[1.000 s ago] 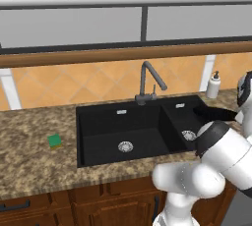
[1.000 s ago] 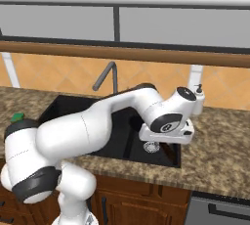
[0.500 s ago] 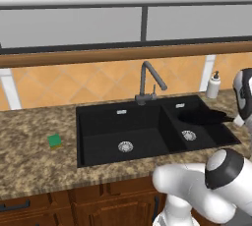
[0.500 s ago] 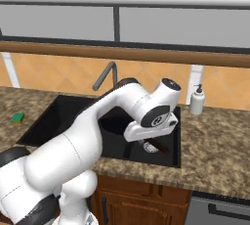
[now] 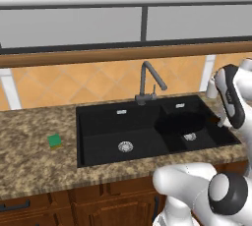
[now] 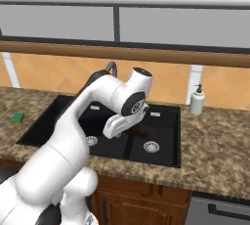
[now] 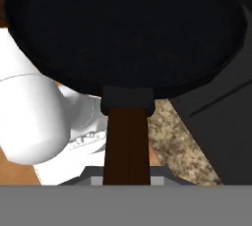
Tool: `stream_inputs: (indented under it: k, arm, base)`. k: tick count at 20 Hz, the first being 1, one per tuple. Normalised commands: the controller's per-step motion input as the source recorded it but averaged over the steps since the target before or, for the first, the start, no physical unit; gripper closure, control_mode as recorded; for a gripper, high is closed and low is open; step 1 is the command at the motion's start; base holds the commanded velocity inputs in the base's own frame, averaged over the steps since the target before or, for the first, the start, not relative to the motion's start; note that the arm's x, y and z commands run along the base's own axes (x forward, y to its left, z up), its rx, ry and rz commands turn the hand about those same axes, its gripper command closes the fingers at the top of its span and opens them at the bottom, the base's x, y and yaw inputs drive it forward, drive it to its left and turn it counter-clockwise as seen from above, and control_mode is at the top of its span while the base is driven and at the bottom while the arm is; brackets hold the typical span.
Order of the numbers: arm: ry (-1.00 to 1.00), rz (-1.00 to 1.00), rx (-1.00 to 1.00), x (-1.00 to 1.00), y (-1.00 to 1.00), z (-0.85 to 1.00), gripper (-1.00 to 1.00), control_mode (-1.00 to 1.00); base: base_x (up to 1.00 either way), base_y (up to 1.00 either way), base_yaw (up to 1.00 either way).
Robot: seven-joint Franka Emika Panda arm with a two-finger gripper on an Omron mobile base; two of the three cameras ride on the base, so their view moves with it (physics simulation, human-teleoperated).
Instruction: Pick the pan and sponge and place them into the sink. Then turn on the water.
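Hand view is showing the pan (image 7: 125,28) close up, its brown handle (image 7: 127,144) running down between the gripper (image 7: 127,180) fingers, which are clamped on it. Left base view is showing the pan (image 5: 179,123) hanging over the smaller right basin of the sink (image 5: 98,144), above the silver drain (image 5: 190,136). The faucet (image 5: 146,81) is standing just behind the divider between the 2 basins, close to the pan's rim. The sponge (image 5: 54,141) is lying on the granite counter (image 5: 29,161) left of the sink, well apart from the pan. Right base view is showing the arm (image 6: 105,97) arching over the sink and hiding the pan and most of the faucet, while a white soap bottle (image 6: 197,100) is standing on the counter beyond the sink's right edge.
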Motion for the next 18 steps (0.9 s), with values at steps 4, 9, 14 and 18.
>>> stream_inputs:
  k: [4,9,14,18]
  arm:
    - [0.0,0.22,0.0,0.01,0.98,0.13,1.0,-1.0]
    - [0.0,0.16,0.0,0.08,0.99,0.02,1.0,-1.0]
    - [0.0,0.03,0.0,0.07,0.83,0.0,1.0,-1.0]
    - [0.0,-0.12,-0.04,0.3,0.79,0.0,1.0,-1.0]
  base:
    - [0.0,0.0,0.0]
    - [0.0,0.0,0.0]
    - [0.0,0.0,0.0]
    - [0.0,0.0,0.0]
